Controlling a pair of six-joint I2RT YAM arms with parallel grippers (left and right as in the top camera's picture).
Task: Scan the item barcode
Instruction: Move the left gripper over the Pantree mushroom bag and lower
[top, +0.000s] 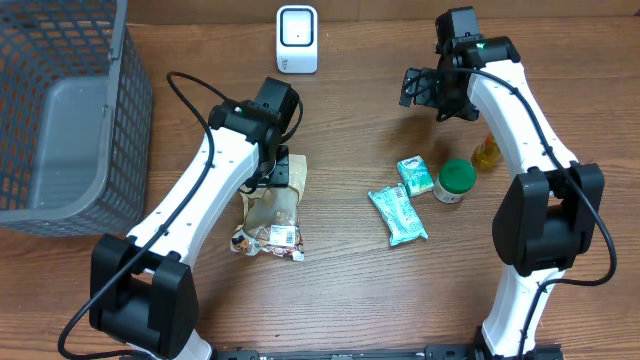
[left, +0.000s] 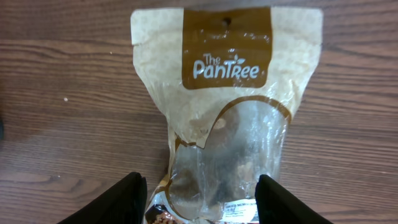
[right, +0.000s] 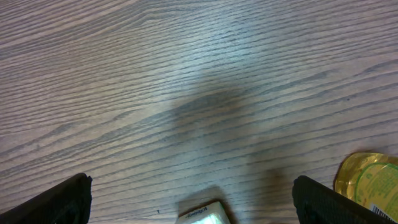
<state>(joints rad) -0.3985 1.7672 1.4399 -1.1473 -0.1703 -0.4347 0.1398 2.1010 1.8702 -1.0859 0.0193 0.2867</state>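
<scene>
Overhead, the snack pouch (top: 272, 215) lies flat on the worktop (top: 350, 290), well nearer the robot than the scanner (top: 297, 38), with bare wood between them. Left hand (top: 283, 172) is released, its fingers (left: 134, 199) straddling the pouch's side edges. Right hand (top: 415, 88), spread wide, hovers over bare wood right of the scanner.

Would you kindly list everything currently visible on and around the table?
Basket: one, grey mesh, far left.
Scanner: one, white, far edge.
Snack pouch: one, beige-brown, left of centre.
Large packet: one, teal, right of centre.
Small packet: one, teal, beside the jar.
Jar: one, green-lidded, right.
Yellow container: one, beyond the jar.
Table: one, brown wood.
Left gripper: black, open over the pouch.
Right gripper: black, open.
</scene>
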